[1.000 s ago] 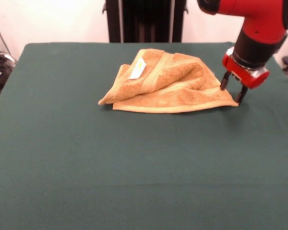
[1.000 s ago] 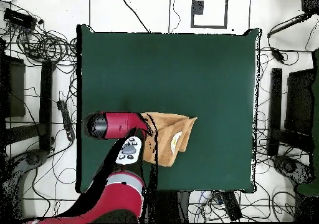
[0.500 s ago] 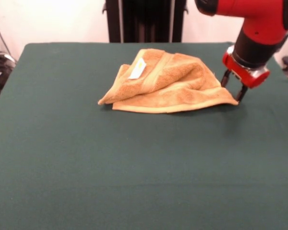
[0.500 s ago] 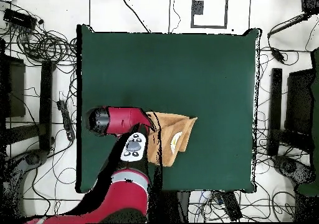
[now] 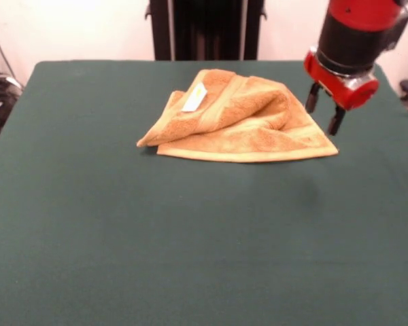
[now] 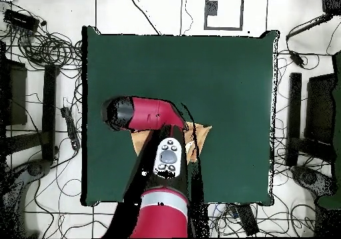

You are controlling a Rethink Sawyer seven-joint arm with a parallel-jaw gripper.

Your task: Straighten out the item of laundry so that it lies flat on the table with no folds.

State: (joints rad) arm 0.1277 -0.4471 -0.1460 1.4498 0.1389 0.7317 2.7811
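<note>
Towel: a golden-orange towel [image 5: 239, 121] lay folded over itself on the far half of the green worktop [image 5: 190, 238], a white label [image 5: 194, 98] showing on its upper flap.

Tool: the red-and-black tool [image 5: 324, 113] hung just above the towel's right-hand corner in the front view, two dark fingers [image 5: 336, 121] spread apart, gripping nothing (released, by the look of it).

Key relation: the towel stretched leftward from the tool in the front view, its long axis running left to right; the flat lower corner sat just beneath and beside the fingers.

Overhead: the arm [image 6: 148, 113] covered most of the towel [image 6: 200, 131], so only a sliver showed beside it.

Room: bare worktop lay wide open in front of the towel and to its left; the right edge was nearer.

Judgement: still folded, so the task looked unfinished; drawing a corner outward seemed the likely need.
</note>
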